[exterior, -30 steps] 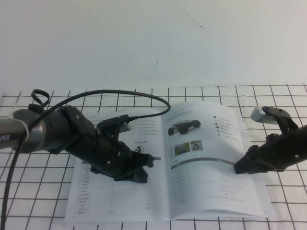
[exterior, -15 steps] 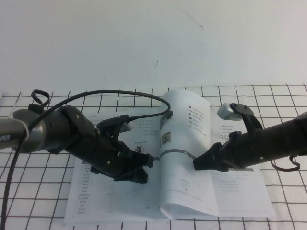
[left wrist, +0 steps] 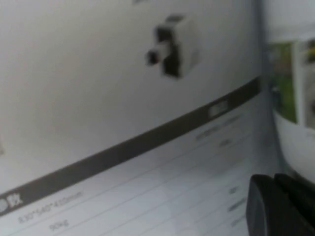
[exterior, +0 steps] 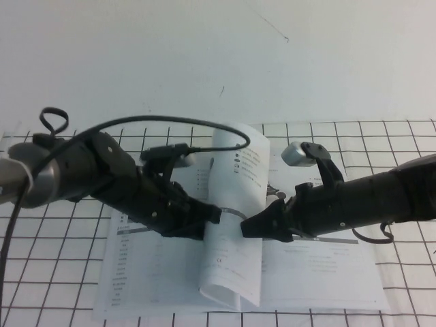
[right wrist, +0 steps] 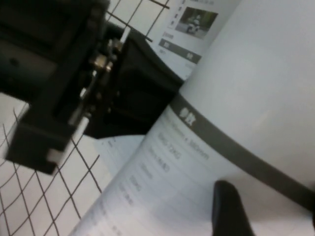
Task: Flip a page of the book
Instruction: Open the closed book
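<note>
Now left gripper low over book's left half, at the spine, fingers' state cannot tell | book lies open on gridded bench | page stands curled upright above the spine, between both grippers | right gripper touches page's right face, fingers' state cannot tell
</note>
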Motion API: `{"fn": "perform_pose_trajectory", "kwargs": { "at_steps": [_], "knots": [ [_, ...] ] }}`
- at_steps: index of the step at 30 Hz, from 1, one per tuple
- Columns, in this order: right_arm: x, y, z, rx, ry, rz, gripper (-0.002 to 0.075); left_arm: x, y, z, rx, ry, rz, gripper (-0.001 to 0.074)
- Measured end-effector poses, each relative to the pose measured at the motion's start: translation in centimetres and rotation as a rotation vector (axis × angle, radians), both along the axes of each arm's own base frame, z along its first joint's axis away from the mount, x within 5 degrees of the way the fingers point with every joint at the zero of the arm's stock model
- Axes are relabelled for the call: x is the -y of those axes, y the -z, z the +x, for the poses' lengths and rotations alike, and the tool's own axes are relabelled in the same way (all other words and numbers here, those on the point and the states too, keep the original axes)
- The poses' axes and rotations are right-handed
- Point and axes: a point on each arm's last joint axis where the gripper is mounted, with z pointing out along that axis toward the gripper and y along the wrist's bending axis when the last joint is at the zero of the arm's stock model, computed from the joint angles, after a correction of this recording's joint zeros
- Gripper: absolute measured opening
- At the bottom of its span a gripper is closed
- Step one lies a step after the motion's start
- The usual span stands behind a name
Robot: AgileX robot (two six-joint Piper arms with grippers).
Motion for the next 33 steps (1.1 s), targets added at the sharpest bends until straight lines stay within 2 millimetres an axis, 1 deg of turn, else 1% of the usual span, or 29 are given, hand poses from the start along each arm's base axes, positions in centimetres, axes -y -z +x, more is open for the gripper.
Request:
{"fn": "perform_pose_trajectory", "kwargs": {
  "at_steps": [2, 4, 7, 9, 12, 16, 18, 21, 27, 33],
  "knots": [
    [-0.4, -0.3, 0.0, 0.009, -0.019, 0.012, 0.0356, 0.0, -2.3, 0.1, 0.057, 0.009, -0.018, -0.0003],
    [-0.8, -0.6, 0.0, 0.018, -0.033, 0.022, 0.0356, -0.1, -5.2, 0.0, 0.138, 0.018, -0.034, -0.0003],
    [-1.8, -1.2, -0.2, 0.036, -0.072, 0.04, 0.0356, -0.2, -9.8, -0.8, 0.242, 0.023, -0.084, -0.0003],
    [-2.6, -1.6, -0.4, 0.048, -0.104, 0.054, 0.0356, -0.5, -12.9, -1.7, 0.315, 0.025, -0.119, -0.0003],
    [-3.8, -2.0, -0.8, 0.061, -0.139, 0.061, 0.0356, -1.0, -16.5, -3.3, 0.406, 0.035, -0.158, -0.0003],
    [-5.4, -2.6, -1.3, 0.087, -0.18, 0.072, 0.0356, -1.9, -19.9, -5.7, 0.502, 0.039, -0.195, -0.0003],
    [-6.2, -3.1, -1.5, 0.104, -0.202, 0.078, 0.0356, -2.2, -21.2, -6.7, 0.539, 0.04, -0.21, -0.0003],
    [-7.5, -3.8, -1.9, 0.132, -0.236, 0.09, 0.0356, -2.7, -22.4, -7.9, 0.579, 0.044, -0.222, -0.0003],
    [-9.4, -5.1, -2.4, 0.192, -0.301, 0.116, 0.0356, -3.1, -23.3, -9.5, 0.586, 0.085, -0.214, -0.0003],
    [-9.9, -6.3, -2.6, 0.247, -0.403, 0.138, 0.0356, -3.5, -23.6, -10.2, 0.593, 0.101, -0.191, -0.0003]
  ]
}}
